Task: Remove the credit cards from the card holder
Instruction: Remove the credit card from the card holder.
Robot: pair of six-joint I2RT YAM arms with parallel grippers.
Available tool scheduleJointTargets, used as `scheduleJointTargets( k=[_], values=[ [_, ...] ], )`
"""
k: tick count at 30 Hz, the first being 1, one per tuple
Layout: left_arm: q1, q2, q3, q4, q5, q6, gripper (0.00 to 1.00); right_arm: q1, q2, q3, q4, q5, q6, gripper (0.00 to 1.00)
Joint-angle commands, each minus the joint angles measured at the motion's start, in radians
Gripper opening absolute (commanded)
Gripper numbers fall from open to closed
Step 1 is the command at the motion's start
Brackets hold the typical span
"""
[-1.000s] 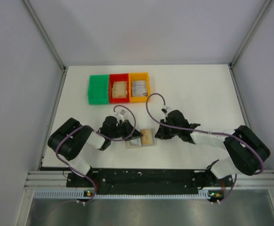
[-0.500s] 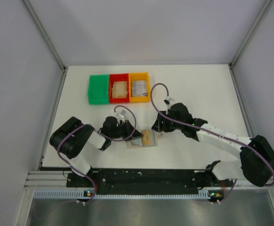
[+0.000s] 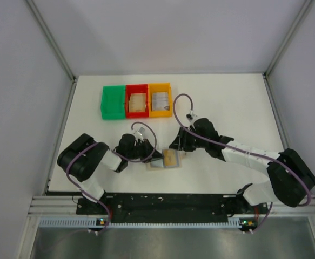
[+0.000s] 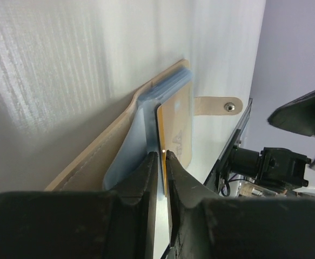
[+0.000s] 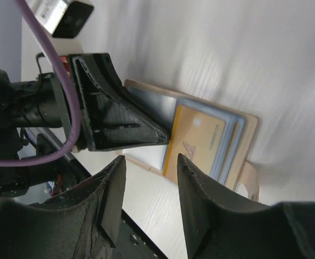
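The card holder (image 3: 167, 159) lies open on the table, tan outside with blue-grey lining (image 4: 141, 135). A tan-yellow credit card (image 4: 178, 121) sticks out of its pocket and also shows in the right wrist view (image 5: 198, 137). My left gripper (image 4: 162, 162) is shut on that card's near edge, low at the holder's left side (image 3: 149, 154). My right gripper (image 5: 151, 161) is open and empty and hovers just above the holder's far right part (image 3: 178, 143). More cards lie in the red bin (image 3: 137, 101) and the orange bin (image 3: 160, 99).
A green bin (image 3: 113, 102) stands left of the red and orange bins at the back left. The holder's snap strap (image 4: 214, 105) sticks out on its right side. Grey walls enclose the table on three sides.
My right gripper has moved away from the holder's right edge, up and slightly left over it. My left gripper has stayed at the holder's left side.
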Motion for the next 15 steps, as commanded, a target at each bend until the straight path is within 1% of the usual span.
scheduleJointTargets(
  k=[1,4,7,11,15],
  values=[
    [0.004,-0.018,0.016,-0.050,-0.014,0.030,0.14,-0.018,0.066,-0.066,0.164,-0.070,0.102,0.42],
    [0.004,-0.031,0.025,-0.112,-0.034,0.051,0.14,-0.018,0.112,-0.078,0.196,-0.085,0.111,0.42],
    [0.004,-0.047,0.028,-0.136,-0.037,0.061,0.14,-0.020,0.129,-0.086,0.193,-0.068,0.109,0.42],
    [0.006,-0.061,0.025,-0.136,-0.033,0.059,0.20,-0.020,0.154,-0.089,0.191,-0.070,0.100,0.42],
    [0.004,-0.054,0.016,-0.094,-0.019,0.044,0.25,-0.018,0.187,-0.091,0.216,-0.093,0.102,0.41]
  ],
)
